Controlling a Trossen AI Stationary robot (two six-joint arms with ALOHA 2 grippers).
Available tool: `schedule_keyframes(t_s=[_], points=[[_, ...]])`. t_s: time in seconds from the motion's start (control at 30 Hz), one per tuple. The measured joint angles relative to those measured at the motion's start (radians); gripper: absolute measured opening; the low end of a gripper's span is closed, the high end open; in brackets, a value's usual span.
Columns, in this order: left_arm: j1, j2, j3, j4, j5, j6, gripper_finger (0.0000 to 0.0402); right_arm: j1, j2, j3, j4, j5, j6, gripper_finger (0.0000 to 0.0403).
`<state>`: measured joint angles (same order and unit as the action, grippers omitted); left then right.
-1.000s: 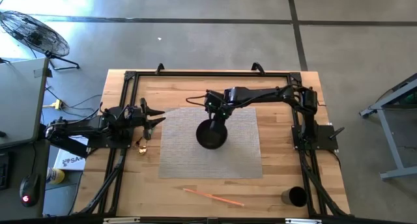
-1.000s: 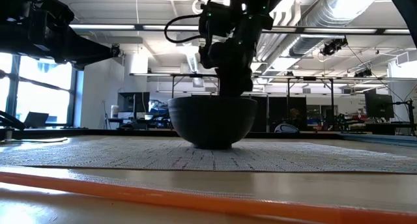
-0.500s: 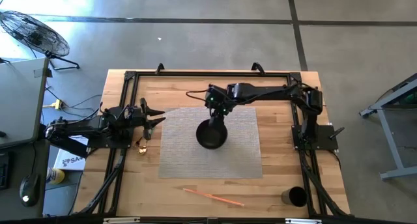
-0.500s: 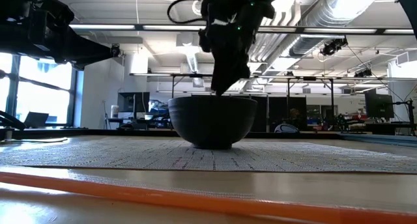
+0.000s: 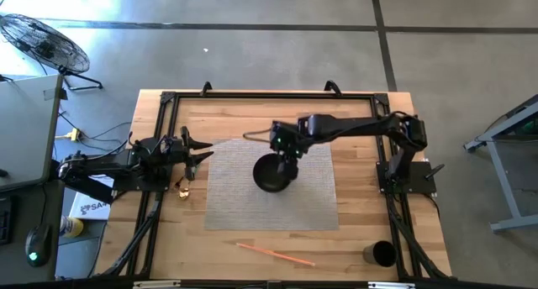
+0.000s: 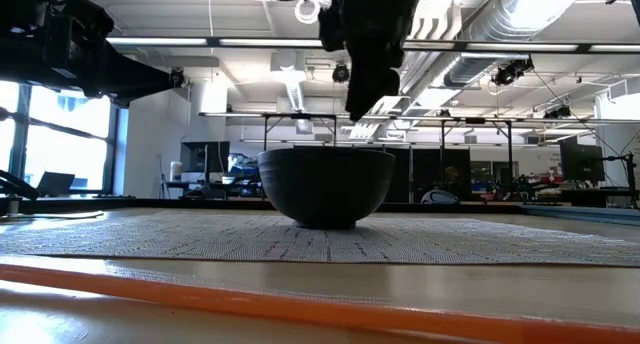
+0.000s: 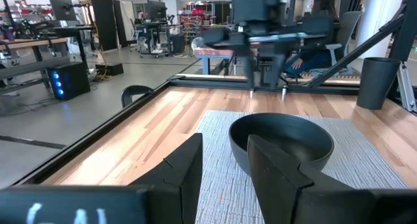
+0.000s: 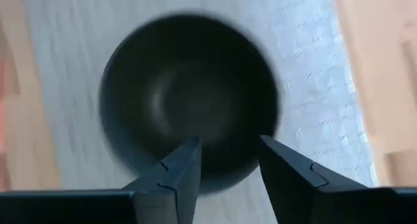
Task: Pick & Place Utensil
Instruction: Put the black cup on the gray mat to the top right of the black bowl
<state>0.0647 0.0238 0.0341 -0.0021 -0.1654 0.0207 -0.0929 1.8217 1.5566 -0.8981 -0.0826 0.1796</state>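
High view: right gripper (image 5: 288, 157) empty, parted above dark bowl (image 5: 272, 173) on grey mat (image 5: 315, 197), orange straw (image 5: 275, 254) near front edge.

A: The high view looks straight down on the whole table (image 5: 252, 112). And the low one?

B: At tabletop height, level across the mat (image 6: 450, 239) toward the room, close to the bowl (image 6: 325, 187).

A: The left wrist view faces across the table at that same bowl (image 7: 281, 136); the right wrist view looks down into the bowl (image 8: 189, 97) from just above.

B: So all four share the bowl (image 5: 272, 172).
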Motion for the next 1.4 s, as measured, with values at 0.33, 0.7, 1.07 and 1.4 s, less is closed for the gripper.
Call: schedule_keyframes(t_s=[0.33, 0.7, 1.07, 1.4], points=[[0.000, 0.000, 0.000, 0.000, 0.000, 0.000, 0.0120, 0.115, -0.006, 0.000, -0.228, 0.045, 0.076, 0.0128], [0.000, 0.000, 0.000, 0.000, 0.000, 0.000, 0.0120, 0.311, -0.006, 0.000, -0.669, 0.172, 0.353, 0.0123], [0.000, 0.000, 0.000, 0.000, 0.000, 0.000, 0.0120, 0.468, 0.002, -0.001, -0.667, -0.014, 0.425, 0.0205], [0.000, 0.000, 0.000, 0.000, 0.000, 0.000, 0.0120, 0.522, 0.003, -0.001, -0.665, -0.105, 0.536, 0.0305]])
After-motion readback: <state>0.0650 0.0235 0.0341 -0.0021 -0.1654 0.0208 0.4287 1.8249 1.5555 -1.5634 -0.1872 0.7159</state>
